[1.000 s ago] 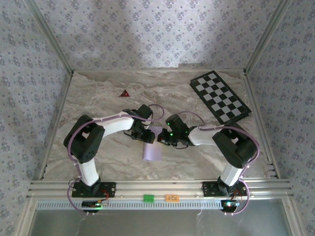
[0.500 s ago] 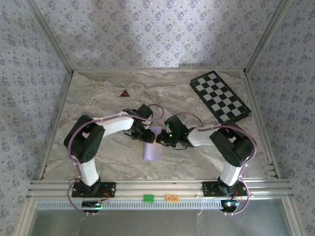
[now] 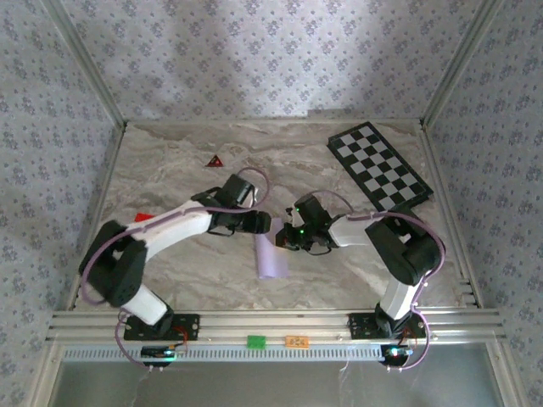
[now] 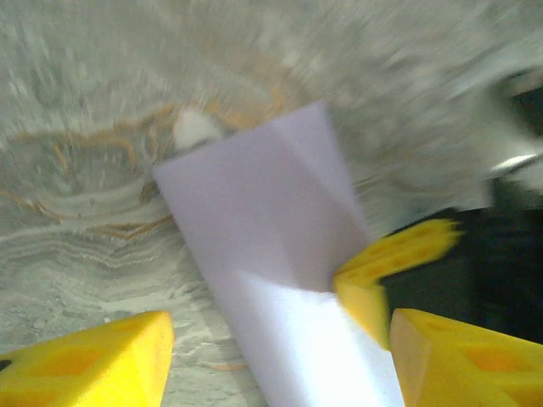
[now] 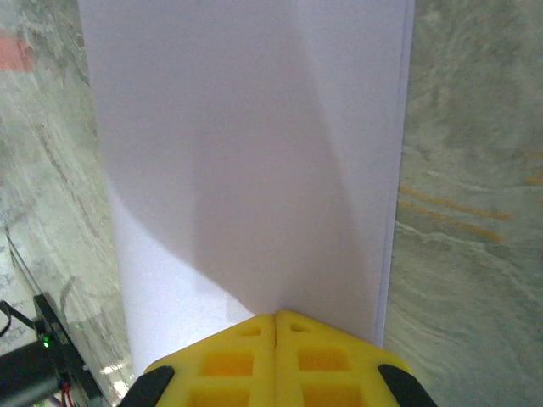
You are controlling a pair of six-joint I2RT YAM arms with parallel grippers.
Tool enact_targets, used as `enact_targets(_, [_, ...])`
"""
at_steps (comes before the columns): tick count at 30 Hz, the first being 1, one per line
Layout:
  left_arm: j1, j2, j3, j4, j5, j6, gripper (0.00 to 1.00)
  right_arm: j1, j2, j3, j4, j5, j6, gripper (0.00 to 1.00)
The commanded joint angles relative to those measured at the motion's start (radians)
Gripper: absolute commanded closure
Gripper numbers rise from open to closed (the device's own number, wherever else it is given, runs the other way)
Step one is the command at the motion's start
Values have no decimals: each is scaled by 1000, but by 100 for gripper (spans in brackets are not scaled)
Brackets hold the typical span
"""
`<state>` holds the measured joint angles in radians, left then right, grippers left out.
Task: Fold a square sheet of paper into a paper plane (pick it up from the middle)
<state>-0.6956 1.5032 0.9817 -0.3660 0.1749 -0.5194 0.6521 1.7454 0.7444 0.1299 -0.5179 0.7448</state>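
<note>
Status from my end: the lilac paper (image 3: 270, 254) is folded into a narrow strip and lies flat on the marble table (image 3: 339, 284), about mid-table, between the two wrists in my overhead feed. The left gripper (image 4: 280, 339) has its yellow fingers (image 4: 93, 360) spread wide, one on either side of the strip. The right gripper (image 5: 276, 326) has its fingers pressed tight together, with the tips resting on the strip (can't tell if a layer is actually caught between them). The checkered board (image 3: 379, 165) sits at the far right and the small red triangle (image 3: 215, 160) near the back, just left of centre, both well apart from the paper.
</note>
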Motion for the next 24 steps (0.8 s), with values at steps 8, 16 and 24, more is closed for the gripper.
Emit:
enact_targets(8, [68, -306, -208, 140, 22, -142, 42, -51, 38, 9, -375, 30, -246, 100])
enact_targets(16, [140, -342, -314, 302, 228, -241, 74, -107, 34, 21, -456, 7, -352, 100])
enact_targets(24, [144, -232, -286, 404, 347, -275, 100, -99, 39, 36, -450, 0, -362, 100])
